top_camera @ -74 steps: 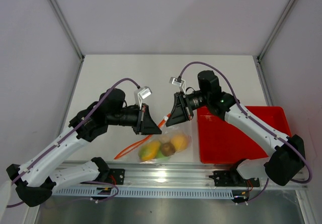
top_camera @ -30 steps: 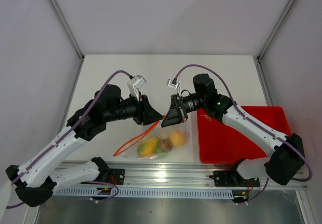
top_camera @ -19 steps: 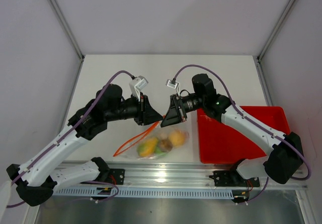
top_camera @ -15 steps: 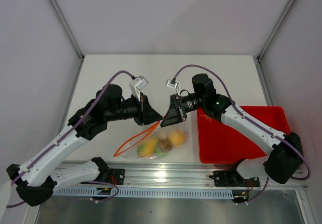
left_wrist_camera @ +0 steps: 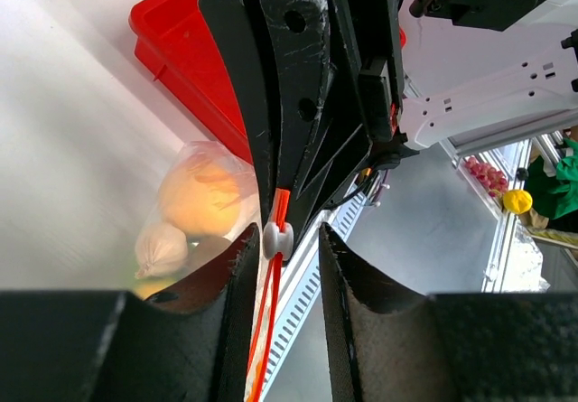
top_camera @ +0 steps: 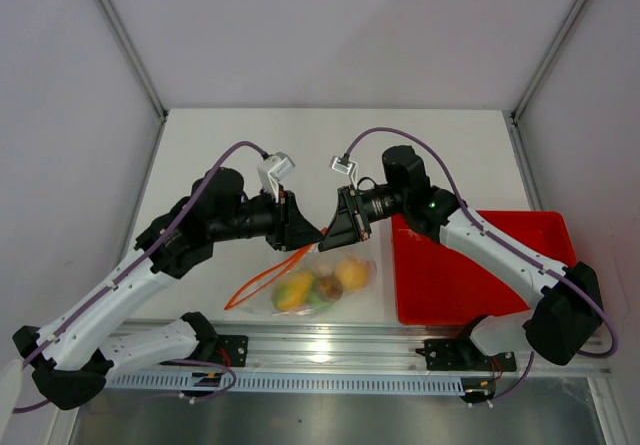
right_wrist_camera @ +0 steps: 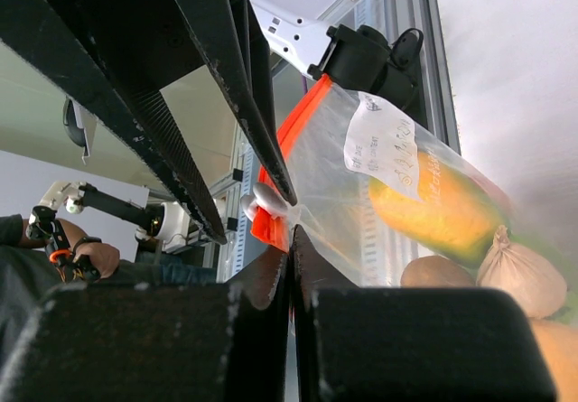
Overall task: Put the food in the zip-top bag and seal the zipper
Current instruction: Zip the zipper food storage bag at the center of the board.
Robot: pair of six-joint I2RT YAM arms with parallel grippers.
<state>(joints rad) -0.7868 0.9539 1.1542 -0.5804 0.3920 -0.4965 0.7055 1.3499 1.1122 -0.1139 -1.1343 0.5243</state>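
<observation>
We see the clear thin plastic zip-top bag (top_camera: 345, 265) just left of the red plastic tray (top_camera: 480, 285), the small toy fruits (top_camera: 322, 287) inside it. The right gripper (right_wrist_camera: 289, 239) is pressed together on the bag's red-orange zipper strip (right_wrist_camera: 291, 126); the left gripper (left_wrist_camera: 287, 237) stands spread, straddling that strip

One end of bag's mouth was hidden under left gripper (top_camera: 318, 233) and right gripper (top_camera: 327, 239) from above, fruits (left_wrist_camera: 203, 199) looked hazy through plastic, tray (top_camera: 440, 290) corner covered by right arm (top_camera: 500, 250).
</observation>
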